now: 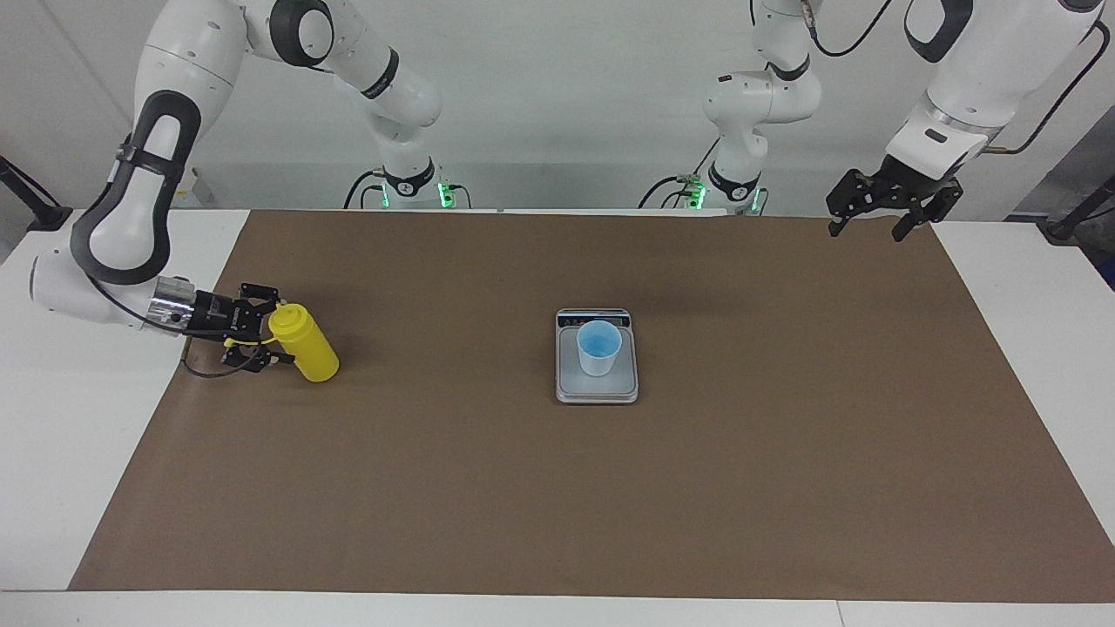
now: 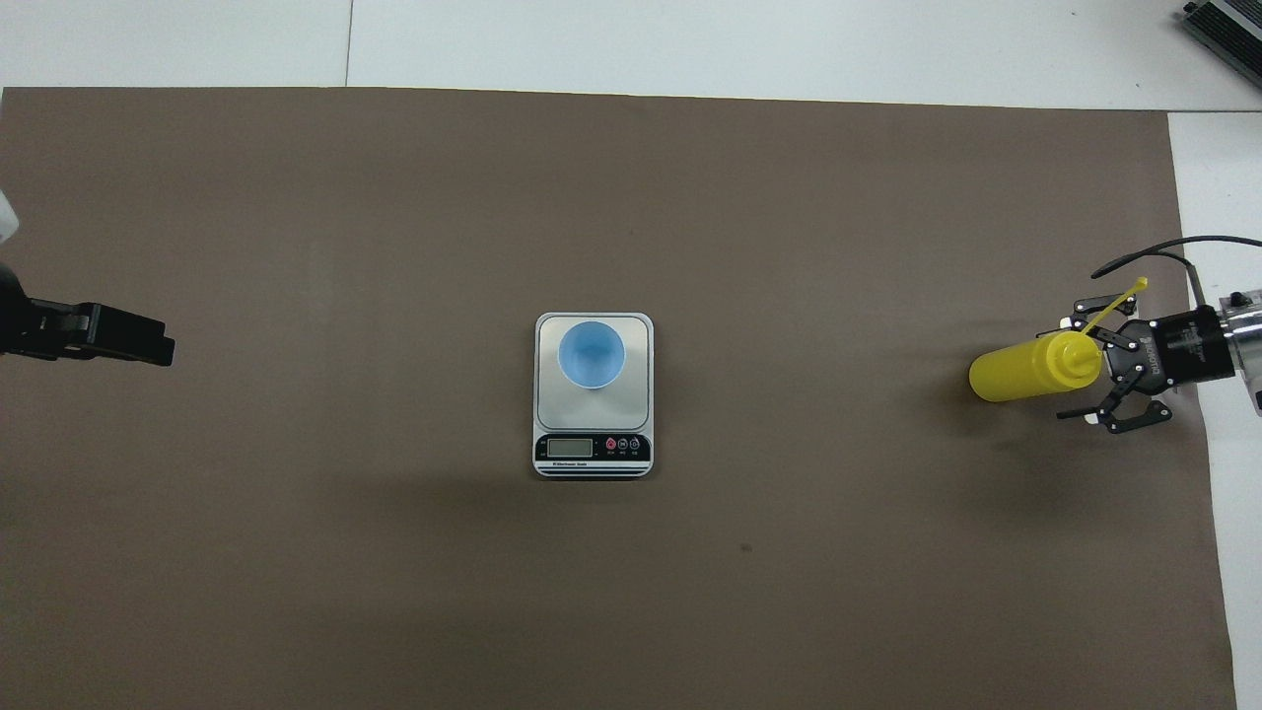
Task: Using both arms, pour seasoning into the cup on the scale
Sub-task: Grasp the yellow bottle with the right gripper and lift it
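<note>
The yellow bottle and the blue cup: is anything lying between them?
Nothing. In both views only bare brown mat lies between the yellow bottle and the blue cup, which stands on the scale.

Only the scale with the cup on it stands mid-mat. The yellow bottle stands near the right arm's end. Bare mat lies between them.
</note>
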`<state>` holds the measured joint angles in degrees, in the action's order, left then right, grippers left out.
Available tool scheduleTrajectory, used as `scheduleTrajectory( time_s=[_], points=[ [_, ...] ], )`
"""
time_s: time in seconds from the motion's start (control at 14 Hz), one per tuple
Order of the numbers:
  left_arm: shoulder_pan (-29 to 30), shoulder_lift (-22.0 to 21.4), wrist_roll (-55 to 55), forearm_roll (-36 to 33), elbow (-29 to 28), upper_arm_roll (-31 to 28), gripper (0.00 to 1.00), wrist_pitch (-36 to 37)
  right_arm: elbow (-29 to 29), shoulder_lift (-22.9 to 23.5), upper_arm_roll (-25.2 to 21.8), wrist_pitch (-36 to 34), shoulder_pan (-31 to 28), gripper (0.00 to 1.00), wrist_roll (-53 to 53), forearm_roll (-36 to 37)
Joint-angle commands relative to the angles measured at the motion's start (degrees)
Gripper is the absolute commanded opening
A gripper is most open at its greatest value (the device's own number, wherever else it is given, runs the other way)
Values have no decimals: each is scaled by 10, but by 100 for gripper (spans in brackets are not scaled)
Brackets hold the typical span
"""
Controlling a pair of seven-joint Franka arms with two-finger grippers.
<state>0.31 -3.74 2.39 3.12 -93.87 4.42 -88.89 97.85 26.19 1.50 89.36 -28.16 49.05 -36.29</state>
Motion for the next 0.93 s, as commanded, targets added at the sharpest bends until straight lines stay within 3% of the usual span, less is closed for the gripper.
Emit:
scheduleTrajectory(
  time_s=[0.0,0.72,0.79,0.86],
  points=[
    [6,-13,-5,1,-13,2,100,2,37,-26,3,16,-6,100,1,-21],
    [6,-13,-4,1,-13,2,100,2,75,-35,3,81,-6,98,-4,-70],
    [6,-13,-5,1,-13,2,100,2,78,-36,3,76,-6,91,-6,-71],
    [6,-13,-4,1,-13,2,100,2,83,-40,3,72,-7,77,-11,-79]
  ],
)
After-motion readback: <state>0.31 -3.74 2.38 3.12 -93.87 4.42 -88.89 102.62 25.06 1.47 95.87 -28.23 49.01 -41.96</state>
